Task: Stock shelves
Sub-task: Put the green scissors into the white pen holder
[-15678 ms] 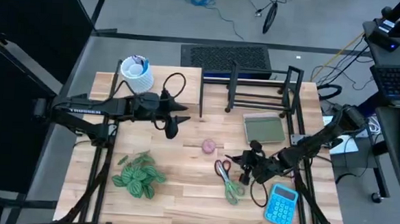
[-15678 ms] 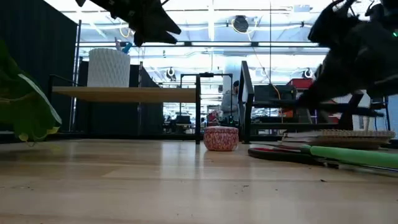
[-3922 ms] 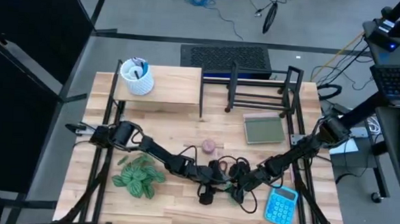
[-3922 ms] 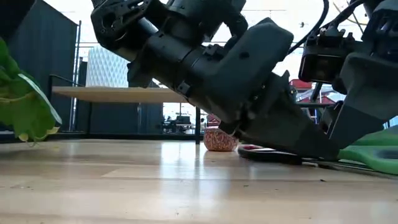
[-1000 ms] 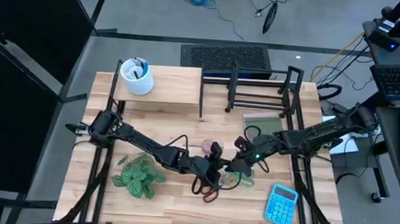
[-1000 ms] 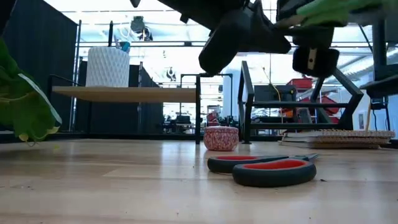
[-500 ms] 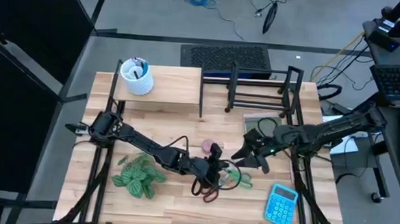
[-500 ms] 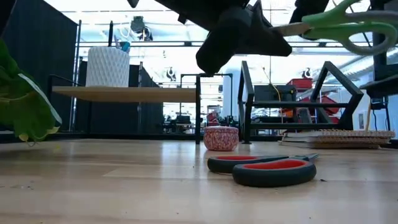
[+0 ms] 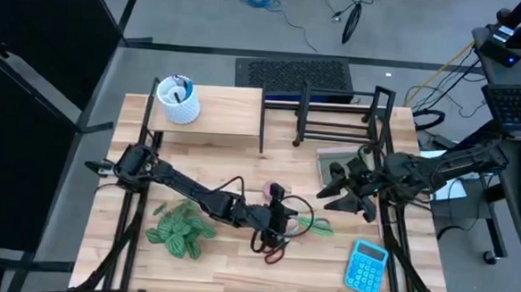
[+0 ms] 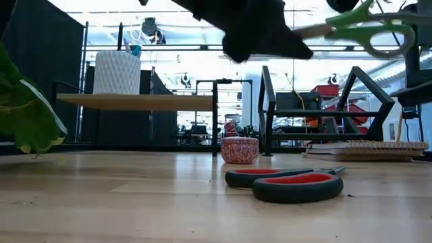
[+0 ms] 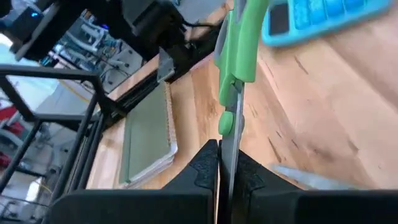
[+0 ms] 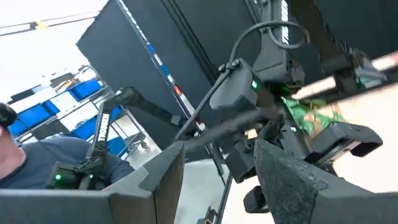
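Left pincer (image 9: 285, 221): above mid-bench, clamped on the blades of green-handled scissors (image 9: 314, 226), which it holds off the surface; the left wrist view shows both fingers pressed against the steel.
Right pincer (image 9: 331, 191): above the grey-green spiral notebook (image 9: 335, 156) at the bench's right side, fingers spread wide with nothing between them (the right wrist view shows the gap).
Shelves: the pale-wood flat-topped riser shelf (image 9: 224, 117) stands at the back left of the light wooden bench (image 9: 227, 271); the black wire-frame rack with upright dividers (image 9: 338, 114) stands just beside it at the back right.
Containers: a white textured cup (image 9: 177, 100) sits on the riser's left end, holding pens or similar items with blue showing; a small pink round tin (image 10: 239, 150) rests on the bench in front of the riser, lid on.
Also on the bench: red-handled scissors (image 10: 287, 183) lying flat under the left arm, a green artificial leafy plant (image 9: 180, 230) at the front left, a blue calculator (image 9: 365, 266) at the front right.
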Robot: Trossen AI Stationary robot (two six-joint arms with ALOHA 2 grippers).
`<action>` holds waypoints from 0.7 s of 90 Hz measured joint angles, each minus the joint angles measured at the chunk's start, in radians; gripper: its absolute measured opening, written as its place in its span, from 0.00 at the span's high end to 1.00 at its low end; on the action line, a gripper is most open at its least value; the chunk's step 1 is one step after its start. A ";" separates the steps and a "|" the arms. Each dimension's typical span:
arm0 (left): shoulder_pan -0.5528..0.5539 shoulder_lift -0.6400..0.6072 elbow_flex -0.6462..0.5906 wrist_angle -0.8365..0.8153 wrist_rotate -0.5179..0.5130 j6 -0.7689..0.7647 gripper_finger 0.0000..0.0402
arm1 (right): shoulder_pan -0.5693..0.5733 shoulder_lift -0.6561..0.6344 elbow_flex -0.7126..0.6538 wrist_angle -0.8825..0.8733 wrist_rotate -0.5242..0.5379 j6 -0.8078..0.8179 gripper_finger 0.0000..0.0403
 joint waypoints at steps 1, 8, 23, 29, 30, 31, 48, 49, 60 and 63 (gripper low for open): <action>0.000 -0.004 0.000 -0.003 0.000 -0.004 1.00 | 0.001 -0.003 0.000 -0.003 0.000 -0.004 0.56; 0.006 -0.024 -0.003 0.001 0.001 -0.043 1.00 | 0.003 -0.020 0.000 -0.019 0.008 -0.032 0.56; 0.023 -0.092 -0.036 -0.005 0.011 -0.111 1.00 | 0.011 -0.038 0.000 -0.063 0.030 -0.065 0.56; 0.034 -0.125 -0.071 -0.005 0.012 -0.144 1.00 | 0.017 -0.045 0.000 -0.067 0.031 -0.074 0.56; 0.035 -0.131 -0.078 -0.003 0.012 -0.148 1.00 | 0.018 -0.047 0.000 -0.067 0.030 -0.074 0.56; 0.037 -0.137 -0.086 -0.002 0.011 -0.152 1.00 | 0.019 -0.048 0.000 -0.069 0.030 -0.074 0.56; 0.056 -0.239 -0.207 0.072 0.011 -0.185 1.00 | 0.029 -0.102 0.000 -0.093 0.030 -0.109 0.56; 0.056 -0.243 -0.211 0.081 0.011 -0.185 1.00 | 0.029 -0.103 0.000 -0.094 0.030 -0.112 0.56; 0.057 -0.294 -0.260 0.128 0.014 -0.205 1.00 | 0.029 -0.109 -0.001 -0.103 0.055 -0.143 0.56; 0.057 -0.304 -0.266 0.130 0.014 -0.210 1.00 | 0.029 -0.110 -0.001 -0.108 0.062 -0.151 0.56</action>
